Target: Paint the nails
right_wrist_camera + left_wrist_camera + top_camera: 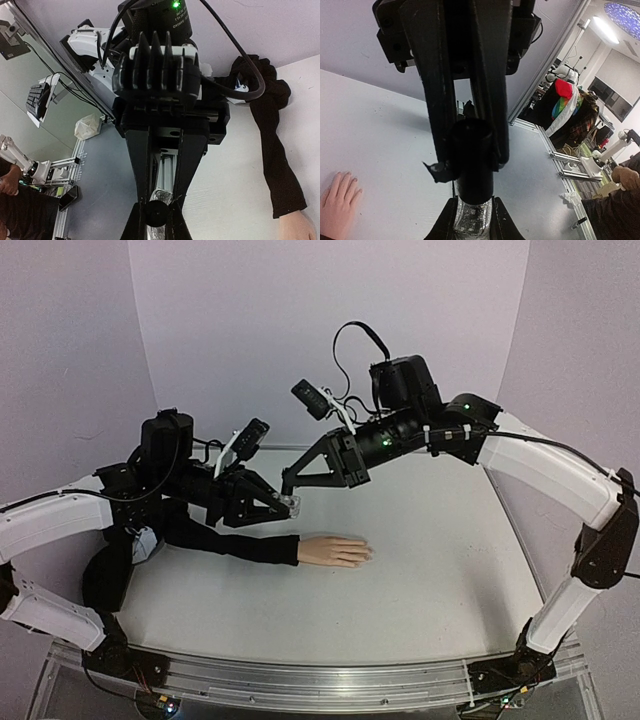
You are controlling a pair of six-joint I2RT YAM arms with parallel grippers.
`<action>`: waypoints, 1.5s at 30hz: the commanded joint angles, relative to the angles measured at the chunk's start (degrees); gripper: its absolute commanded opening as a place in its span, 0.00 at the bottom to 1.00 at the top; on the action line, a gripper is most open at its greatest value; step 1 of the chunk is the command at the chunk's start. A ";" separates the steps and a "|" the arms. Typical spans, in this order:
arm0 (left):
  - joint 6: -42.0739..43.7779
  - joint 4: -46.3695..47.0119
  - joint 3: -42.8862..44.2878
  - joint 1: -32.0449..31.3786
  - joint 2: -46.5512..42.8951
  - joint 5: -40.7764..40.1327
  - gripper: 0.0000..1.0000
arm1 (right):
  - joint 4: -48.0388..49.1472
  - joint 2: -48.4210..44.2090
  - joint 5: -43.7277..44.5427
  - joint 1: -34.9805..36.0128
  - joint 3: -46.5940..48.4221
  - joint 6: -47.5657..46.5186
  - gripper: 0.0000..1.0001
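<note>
L pincer [281,506]: clenched on glass bottle [473,221], held above desk [440,570]. R pincer [289,481]: clamped on bottle's black cap [472,145], meeting L tip to tip. Nails [348,176]: on pale hand [335,551], flat & palm down on desk at end of black sleeve [230,540], near both pincers, not touching

Left arm [45,515] and right arm [545,468] show white shells, black joints; a black cable [352,324] loops above the right tool [288,483].

White table [430,570], lavender backdrop walls [250,320], aluminium rail [330,685] along near edge
</note>
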 commanded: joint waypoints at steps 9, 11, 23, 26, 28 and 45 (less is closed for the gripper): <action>-3.56 -8.88 13.19 0.11 8.50 -76.49 0.00 | 1.62 1.61 61.84 7.67 -2.92 16.09 0.00; -3.69 -13.08 17.62 0.11 13.57 -80.59 0.00 | -2.80 4.97 76.63 9.94 1.64 23.32 0.00; 3.36 -1.60 5.15 -0.01 7.08 -49.63 0.00 | -7.11 4.91 60.94 8.46 8.81 14.85 0.52; 5.51 2.37 -0.31 0.03 2.11 -35.32 0.00 | -5.00 0.07 44.78 6.62 3.99 8.06 0.65; 6.47 3.80 -2.36 0.03 -0.34 -23.52 0.00 | -2.87 -2.34 32.94 4.74 1.14 4.33 0.68; 3.29 3.50 2.00 0.03 0.10 1.74 0.00 | 2.33 0.84 -7.37 0.65 2.30 1.53 0.41</action>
